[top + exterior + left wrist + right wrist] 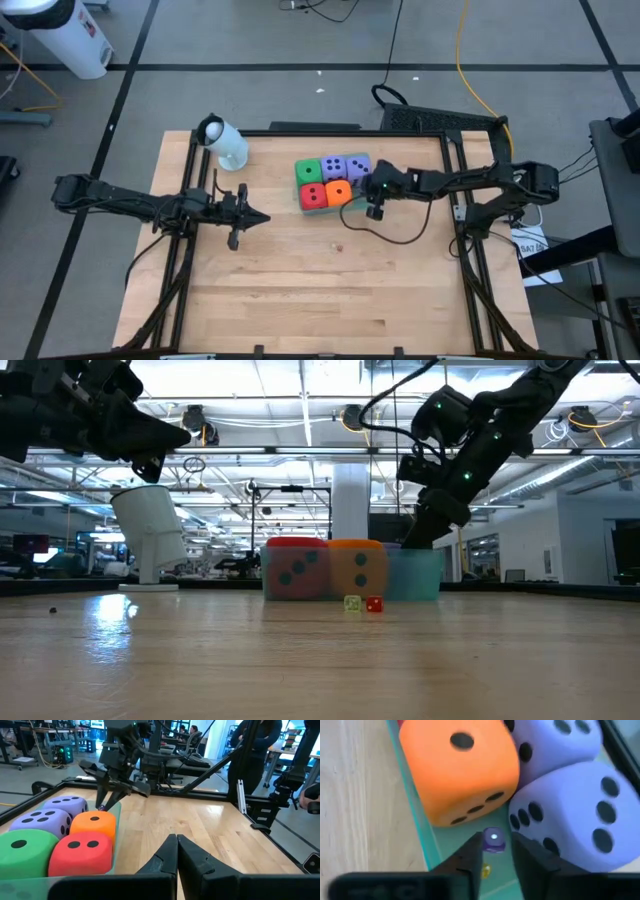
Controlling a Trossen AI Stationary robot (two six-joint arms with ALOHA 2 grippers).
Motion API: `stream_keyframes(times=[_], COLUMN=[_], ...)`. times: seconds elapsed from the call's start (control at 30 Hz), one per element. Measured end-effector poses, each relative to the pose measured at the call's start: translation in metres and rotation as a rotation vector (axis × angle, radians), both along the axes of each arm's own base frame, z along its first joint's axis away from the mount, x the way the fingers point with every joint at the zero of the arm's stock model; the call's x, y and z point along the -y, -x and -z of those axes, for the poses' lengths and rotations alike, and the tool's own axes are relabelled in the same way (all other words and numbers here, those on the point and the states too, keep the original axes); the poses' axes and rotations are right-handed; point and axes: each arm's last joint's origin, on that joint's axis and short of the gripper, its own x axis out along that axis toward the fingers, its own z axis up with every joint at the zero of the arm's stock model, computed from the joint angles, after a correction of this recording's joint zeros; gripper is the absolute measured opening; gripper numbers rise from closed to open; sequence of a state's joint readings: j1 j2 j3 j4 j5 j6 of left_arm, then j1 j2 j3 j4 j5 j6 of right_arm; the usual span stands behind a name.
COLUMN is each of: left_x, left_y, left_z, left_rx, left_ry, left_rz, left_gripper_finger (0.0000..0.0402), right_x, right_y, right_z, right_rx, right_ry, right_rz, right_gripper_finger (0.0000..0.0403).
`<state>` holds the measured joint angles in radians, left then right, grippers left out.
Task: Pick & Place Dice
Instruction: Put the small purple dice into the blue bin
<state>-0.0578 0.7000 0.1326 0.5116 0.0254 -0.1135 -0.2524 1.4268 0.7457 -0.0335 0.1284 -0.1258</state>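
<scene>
Small die [493,841]: purple, located between the fingertips of the right gripper [495,849], above the floor of the tray [414,820]. It hangs over the gap bordered by the orange die [457,770] and the two large purple dice [580,820].

Key relation: the open tray floor lies directly below the claw, with the tray wall just beside it on the table side. Judged next move: a short straight descent, then release. Any sideways drift risks contact with the orange die or the wall.

Claw state: the right fingers stand a narrow gap apart, and the die fills most of that gap. It appears clamped, though contact on both sides cannot be confirmed.

The right arm is the nearer one. The left gripper [255,216] waits with its fingers together over the table [320,290], well apart from the tray.

Two more small dice, one yellowish [352,603] and one red [374,603], sit on the table in front of the tray.
</scene>
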Motion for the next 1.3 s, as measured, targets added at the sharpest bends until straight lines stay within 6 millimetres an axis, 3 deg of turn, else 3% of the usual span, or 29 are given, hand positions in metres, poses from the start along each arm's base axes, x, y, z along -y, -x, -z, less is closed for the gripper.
stream_keyframes(times=[0.1,0.23,0.4,0.57,0.8,1.1,1.3], left_x=[0.000,0.000,0.000,0.000,0.000,0.000,0.000], left_y=[0.000,0.000,0.000,0.000,0.000,0.000,0.000], left_z=[0.000,0.000,0.000,0.002,0.002,0.002,0.001], left_rx=[-0.001,-0.002,-0.005,-0.017,-0.016,-0.016,-0.016], left_ry=[0.000,0.000,0.004,0.003,0.002,0.004,0.011], left_rz=[0.000,0.000,0.000,0.000,0.000,-0.001,-0.001], left_gripper_finger=[0.0005,0.0005,0.0005,0.0005,0.0005,0.0005,0.0005], right_x=[-0.001,0.000,-0.005,-0.026,-0.043,-0.042,-0.032], right_y=[0.003,0.001,0.000,-0.001,-0.004,-0.002,0.012], right_z=[0.004,0.003,-0.005,-0.014,-0.019,-0.014,0.007], right_rx=[-0.023,0.000,0.027,-0.040,-0.073,-0.045,0.007], right_ry=[-0.007,-0.009,0.062,0.314,0.496,0.417,0.197], right_rz=[-0.001,0.010,-0.065,-0.224,-0.279,-0.210,-0.065], right_gripper_finger=[0.0034,0.0036,0.0123,0.0215,0.0268,0.0242,0.0170])
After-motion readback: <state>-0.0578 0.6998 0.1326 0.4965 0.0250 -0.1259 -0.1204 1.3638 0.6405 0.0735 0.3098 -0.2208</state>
